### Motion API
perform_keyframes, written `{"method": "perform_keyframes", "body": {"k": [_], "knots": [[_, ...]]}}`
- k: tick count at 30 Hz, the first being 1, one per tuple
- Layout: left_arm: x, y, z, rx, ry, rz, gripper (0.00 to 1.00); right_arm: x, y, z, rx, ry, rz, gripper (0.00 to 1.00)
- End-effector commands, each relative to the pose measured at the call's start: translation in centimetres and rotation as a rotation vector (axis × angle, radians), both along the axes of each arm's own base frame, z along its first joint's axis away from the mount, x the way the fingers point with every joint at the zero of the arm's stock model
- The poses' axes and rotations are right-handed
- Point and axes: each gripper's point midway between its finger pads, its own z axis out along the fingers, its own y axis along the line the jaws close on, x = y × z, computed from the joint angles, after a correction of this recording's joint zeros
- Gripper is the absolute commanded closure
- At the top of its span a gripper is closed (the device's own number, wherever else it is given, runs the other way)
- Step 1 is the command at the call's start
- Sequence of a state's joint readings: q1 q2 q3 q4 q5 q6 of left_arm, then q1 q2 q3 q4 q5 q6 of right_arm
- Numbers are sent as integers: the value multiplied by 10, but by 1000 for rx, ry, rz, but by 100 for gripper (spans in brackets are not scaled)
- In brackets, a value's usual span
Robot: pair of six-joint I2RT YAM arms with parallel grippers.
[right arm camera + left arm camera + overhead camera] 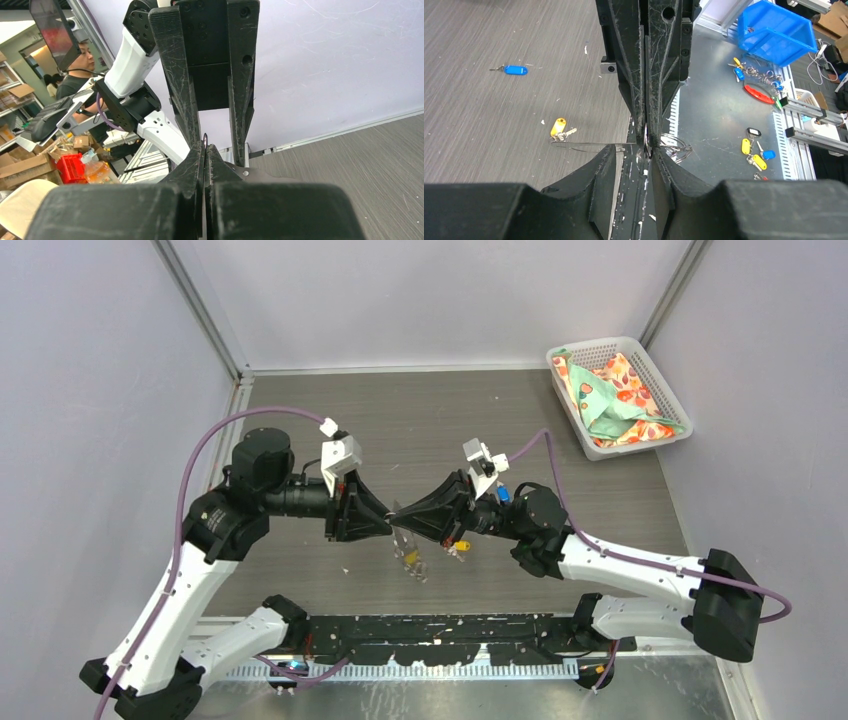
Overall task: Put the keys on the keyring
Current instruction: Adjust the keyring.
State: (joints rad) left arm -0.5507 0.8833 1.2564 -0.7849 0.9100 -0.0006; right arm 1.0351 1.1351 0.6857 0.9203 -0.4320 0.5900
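Tbl [484, 165]: 2 keys [559, 126], 1 basket [595, 344]

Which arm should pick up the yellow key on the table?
Right, I'd guess. The right gripper is shut on the keyring; the left gripper is closing on it too, which should free the right one for the yellow key.

The keyring [674, 146], a thin grey loop, is pinched up above the table [484, 150], partly edge-on. The yellow key [558, 126] lies flat at its 9 o'clock, silver blade toward 4. The blue key [515, 70] lies flat at 10 o'clock, well apart, blade toward 9.
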Motion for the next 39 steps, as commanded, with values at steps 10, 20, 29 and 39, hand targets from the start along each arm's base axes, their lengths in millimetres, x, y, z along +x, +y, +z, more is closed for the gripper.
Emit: {"method": "perform_keyframes", "body": {"k": [10,20,29,39], "knots": [[-7,2,20,-55,-141,-42,99,-17,6,10,5,-26,83,99],[-17,9,8,-18,-199,-89,99,-25,4,-5,-209,32,156,73],[-13,15,-23,123,-170,-152,99,-2,-26,-12,-590,-153,79,53],[-9,9,-13,154,-162,-221,99,12,-20,-24,-728,-273,115,56]]}}
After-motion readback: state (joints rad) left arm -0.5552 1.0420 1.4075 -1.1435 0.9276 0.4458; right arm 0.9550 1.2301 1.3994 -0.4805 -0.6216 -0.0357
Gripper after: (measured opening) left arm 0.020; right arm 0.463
